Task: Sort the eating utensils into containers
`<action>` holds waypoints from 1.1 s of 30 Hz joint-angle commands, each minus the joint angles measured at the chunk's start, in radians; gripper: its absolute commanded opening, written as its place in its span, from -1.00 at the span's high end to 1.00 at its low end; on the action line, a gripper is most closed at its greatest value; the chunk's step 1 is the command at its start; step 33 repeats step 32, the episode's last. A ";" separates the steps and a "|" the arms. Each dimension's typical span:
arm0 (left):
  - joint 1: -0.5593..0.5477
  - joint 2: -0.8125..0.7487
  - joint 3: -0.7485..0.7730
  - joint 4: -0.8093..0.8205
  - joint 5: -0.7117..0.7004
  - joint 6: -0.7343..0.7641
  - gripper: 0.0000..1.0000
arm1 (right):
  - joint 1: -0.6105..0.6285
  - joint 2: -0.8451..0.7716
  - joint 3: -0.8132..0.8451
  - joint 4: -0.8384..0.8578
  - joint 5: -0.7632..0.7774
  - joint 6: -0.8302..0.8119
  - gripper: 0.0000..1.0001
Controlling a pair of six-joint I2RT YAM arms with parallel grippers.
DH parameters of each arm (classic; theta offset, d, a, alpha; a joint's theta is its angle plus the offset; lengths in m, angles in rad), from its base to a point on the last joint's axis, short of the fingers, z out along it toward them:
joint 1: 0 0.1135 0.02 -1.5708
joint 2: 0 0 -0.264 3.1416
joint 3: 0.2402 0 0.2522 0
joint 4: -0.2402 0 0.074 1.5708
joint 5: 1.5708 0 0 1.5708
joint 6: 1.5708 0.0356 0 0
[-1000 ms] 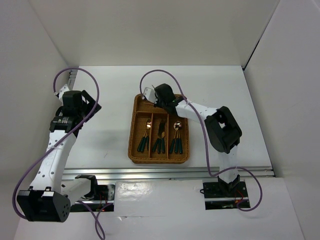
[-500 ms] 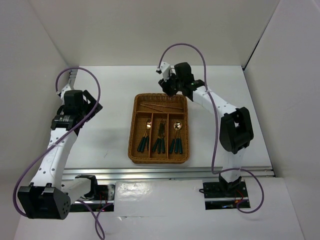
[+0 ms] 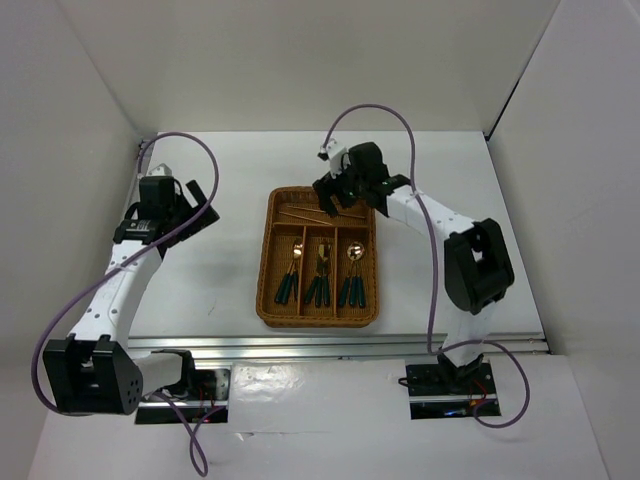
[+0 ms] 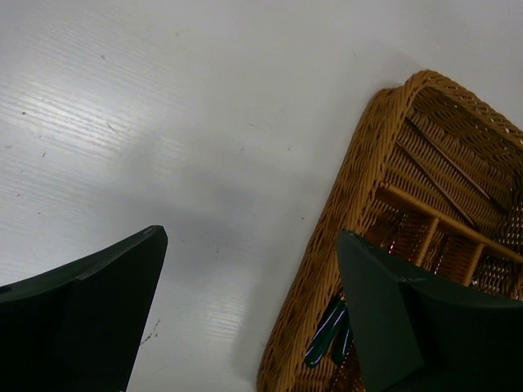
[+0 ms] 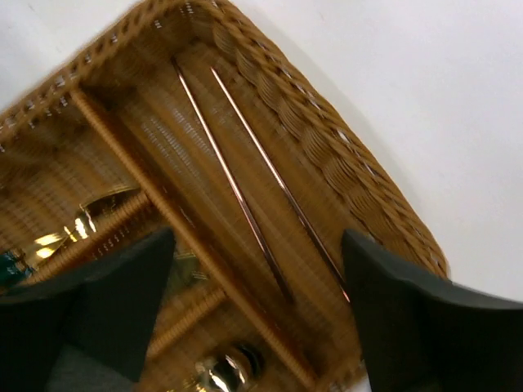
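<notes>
Hovering right gripper [image 3: 333, 200]: jaws parted pretty wide with nothing pinched between them, hanging over the 12 o'clock end of the tray [image 3: 263, 275]. The wrist cam [image 5: 257, 237] looks at a slant into the wicker.
Chopsticks [image 3: 320, 213]: both lie loose in the crosswise slot [image 3: 345, 212] at the tray's 12 o'clock end, close together and slightly splayed [image 5: 234, 188]. Neither finger touches them.
Spoons and forks [image 3: 320, 275]: down in the three long slots, gold heads toward 12 o'clock, teal handles toward 6. Looks like a few per slot, but honestly I can't tell fork from spoon in the middle one.
Left gripper [image 3: 195, 195]: jaws wide open and empty, out at about 9 o'clock from the tray, over bare white table [image 3: 220, 260]. Its own cam [image 4: 252, 237] shows part of the tray off to the side.
</notes>
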 commanded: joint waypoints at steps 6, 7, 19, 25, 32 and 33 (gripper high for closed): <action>0.005 -0.069 -0.006 0.171 0.134 0.173 -1.00 | -0.037 -0.392 -0.213 0.241 0.293 0.200 -1.00; 0.005 -0.082 -0.016 0.184 0.163 0.185 -1.00 | -0.037 -0.417 -0.225 0.241 0.348 0.216 -1.00; 0.005 -0.195 -0.039 0.120 0.129 0.199 -1.00 | -0.037 -0.808 -0.477 0.240 0.534 0.450 -1.00; 0.005 -0.260 -0.107 0.060 0.169 0.233 -1.00 | -0.037 -0.965 -0.592 0.173 0.535 0.514 -1.00; 0.005 -0.447 -0.194 0.072 0.206 0.220 -1.00 | -0.037 -1.077 -0.672 0.141 0.512 0.568 -1.00; 0.005 -0.447 -0.194 0.072 0.206 0.220 -1.00 | -0.037 -1.077 -0.672 0.141 0.512 0.568 -1.00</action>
